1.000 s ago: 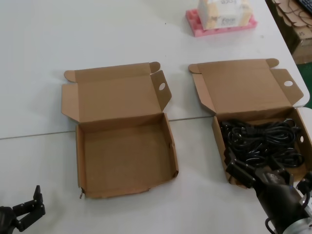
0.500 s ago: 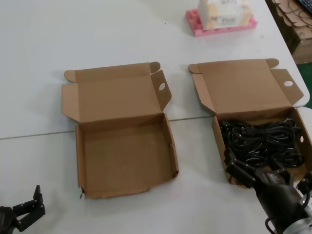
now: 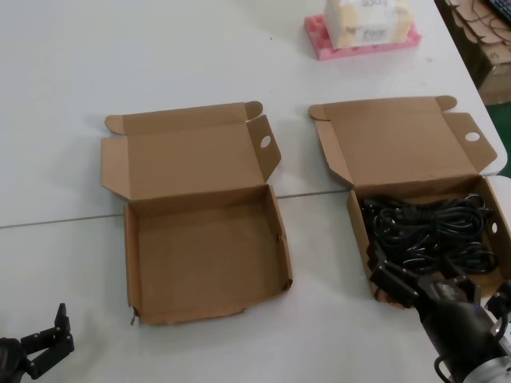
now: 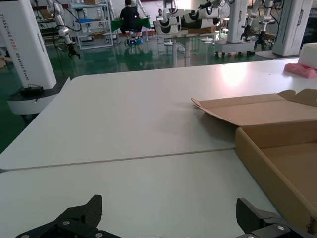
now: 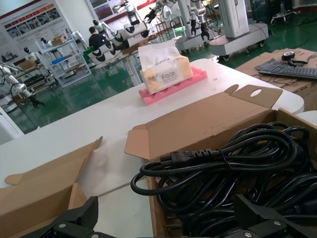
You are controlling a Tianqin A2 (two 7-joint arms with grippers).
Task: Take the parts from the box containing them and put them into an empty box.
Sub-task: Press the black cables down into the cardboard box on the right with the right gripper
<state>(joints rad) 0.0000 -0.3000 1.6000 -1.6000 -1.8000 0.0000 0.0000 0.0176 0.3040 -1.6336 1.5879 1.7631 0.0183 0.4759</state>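
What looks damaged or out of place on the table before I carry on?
Only the empty box stands out: its front edge is wavy and worn, with a small tear at its front left corner. The box of cables sits neat, cables inside. The right pincer is at that box's front edge; the left pincer is parked low.

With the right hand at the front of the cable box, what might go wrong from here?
The cables lie tangled together in the full box, so the right hand may drag up several at once. A pull might also shift that light cardboard box. The empty box has a low, wavy front edge, so a dangling plug could catch on it or spill over. The left hand waits open at the table's near edge.
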